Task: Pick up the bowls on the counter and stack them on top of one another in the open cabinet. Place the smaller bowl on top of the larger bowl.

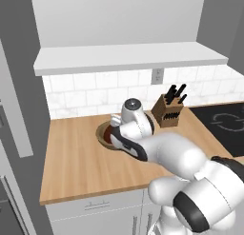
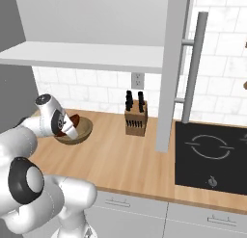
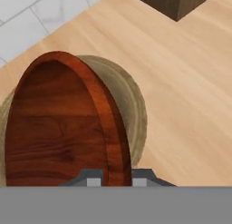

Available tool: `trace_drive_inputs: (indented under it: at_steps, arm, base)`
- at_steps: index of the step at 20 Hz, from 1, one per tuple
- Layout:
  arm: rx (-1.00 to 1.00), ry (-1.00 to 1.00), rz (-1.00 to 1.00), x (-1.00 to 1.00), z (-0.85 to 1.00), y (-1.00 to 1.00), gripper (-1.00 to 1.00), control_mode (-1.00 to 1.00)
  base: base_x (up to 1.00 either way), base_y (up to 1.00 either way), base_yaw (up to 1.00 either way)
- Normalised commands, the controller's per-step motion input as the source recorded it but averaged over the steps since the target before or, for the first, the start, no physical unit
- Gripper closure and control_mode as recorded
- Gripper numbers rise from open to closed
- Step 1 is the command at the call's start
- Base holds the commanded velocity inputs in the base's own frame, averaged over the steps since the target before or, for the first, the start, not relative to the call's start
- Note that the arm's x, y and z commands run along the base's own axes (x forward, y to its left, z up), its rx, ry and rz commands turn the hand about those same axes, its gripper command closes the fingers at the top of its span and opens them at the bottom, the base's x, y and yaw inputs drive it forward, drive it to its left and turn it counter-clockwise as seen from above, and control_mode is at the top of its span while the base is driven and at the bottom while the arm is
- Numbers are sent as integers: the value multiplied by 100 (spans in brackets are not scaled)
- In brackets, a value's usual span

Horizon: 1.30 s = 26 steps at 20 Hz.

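Wooden bowls [image 3: 68, 128], two, one knife block [image 2: 135, 118]

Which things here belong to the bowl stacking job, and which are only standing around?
For the job: smaller bowl, pinched at its rim by the fingers; larger bowl; counter; open cabinet.
Standing around: knife block; stovetop; wall outlet.
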Motion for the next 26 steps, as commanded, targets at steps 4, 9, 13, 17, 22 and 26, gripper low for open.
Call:
trace_drive_inputs:
  at_steps: [4,9,13,17,22,26]
  arm:
    - [0,0,0,40,2,0,100,-100]
    - [0,0,0,29,0,0,100,-100]
    - [-1,0,0,2,-18,0,100,-100]
    - [-2,0,0,0,-28,2,100,-100]
    - [-1,-2,0,1,-15,0,100,-100]
    - [0,-1,0,5,-3,0,100,-100]
  base:
    - [0,0,0]
    - [0,0,0]
    - [0,0,0]
    - [0,0,0]
    - [0,0,0]
    - [0,0,0]
